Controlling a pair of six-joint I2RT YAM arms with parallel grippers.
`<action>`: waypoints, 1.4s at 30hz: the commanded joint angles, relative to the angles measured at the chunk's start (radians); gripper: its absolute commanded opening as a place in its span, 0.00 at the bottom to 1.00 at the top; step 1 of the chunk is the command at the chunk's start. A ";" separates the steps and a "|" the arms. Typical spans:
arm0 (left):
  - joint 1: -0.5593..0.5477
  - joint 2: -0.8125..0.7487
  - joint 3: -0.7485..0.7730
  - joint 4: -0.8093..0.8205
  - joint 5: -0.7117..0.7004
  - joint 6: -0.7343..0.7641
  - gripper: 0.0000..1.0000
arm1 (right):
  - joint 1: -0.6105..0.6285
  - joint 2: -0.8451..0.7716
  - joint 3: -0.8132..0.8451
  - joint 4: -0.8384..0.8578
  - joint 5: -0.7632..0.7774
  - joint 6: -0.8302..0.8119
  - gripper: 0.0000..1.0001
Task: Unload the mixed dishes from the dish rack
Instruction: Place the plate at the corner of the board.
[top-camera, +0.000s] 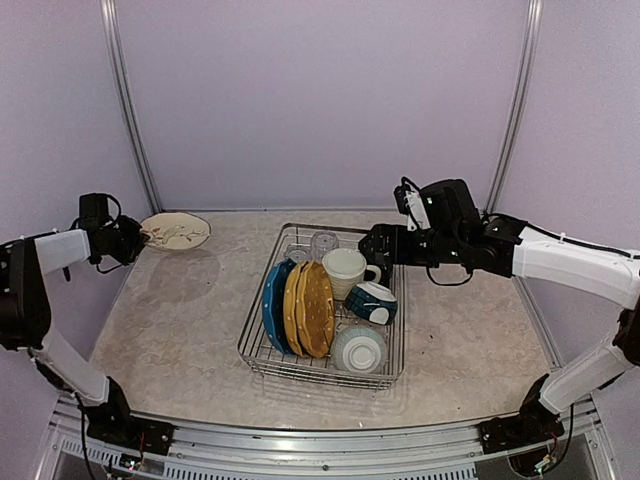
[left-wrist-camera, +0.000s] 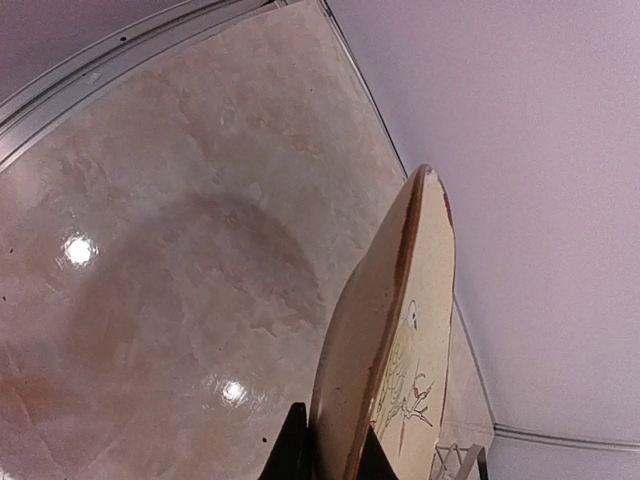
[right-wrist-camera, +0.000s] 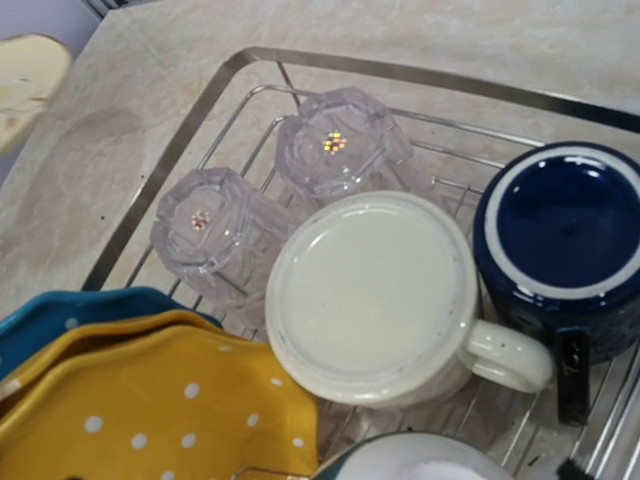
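Right wrist view: inverted cream ceramic mug (right-wrist-camera: 370, 300) in silver wire dish rack (right-wrist-camera: 400, 72), rigid, slick, breakable, probably best taken by its handle; right gripper (top-camera: 372, 243) jaws apart nearby, left gripper (top-camera: 125, 240) clamped on cream floral plate (top-camera: 176, 231).

Soft, even overhead light fills all three views. The cream floral plate (top-camera: 175, 231) throws a faint round shadow on the marbled bench (top-camera: 170, 330) beneath it at far left. In the left wrist view the glossy bench carries two small white glare spots, and the plate's near rim is slightly blurred. Pinpoint highlights glint on the glass tumblers (right-wrist-camera: 338, 150).
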 joint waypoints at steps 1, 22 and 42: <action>0.029 0.145 0.026 0.375 -0.014 -0.071 0.00 | -0.007 -0.051 -0.023 -0.020 0.025 -0.001 1.00; 0.037 0.560 0.197 0.470 0.062 0.010 0.19 | -0.014 -0.085 -0.045 -0.040 0.033 0.005 1.00; 0.032 0.156 0.077 -0.040 0.027 0.045 0.99 | -0.004 0.024 0.003 0.015 -0.107 -0.002 1.00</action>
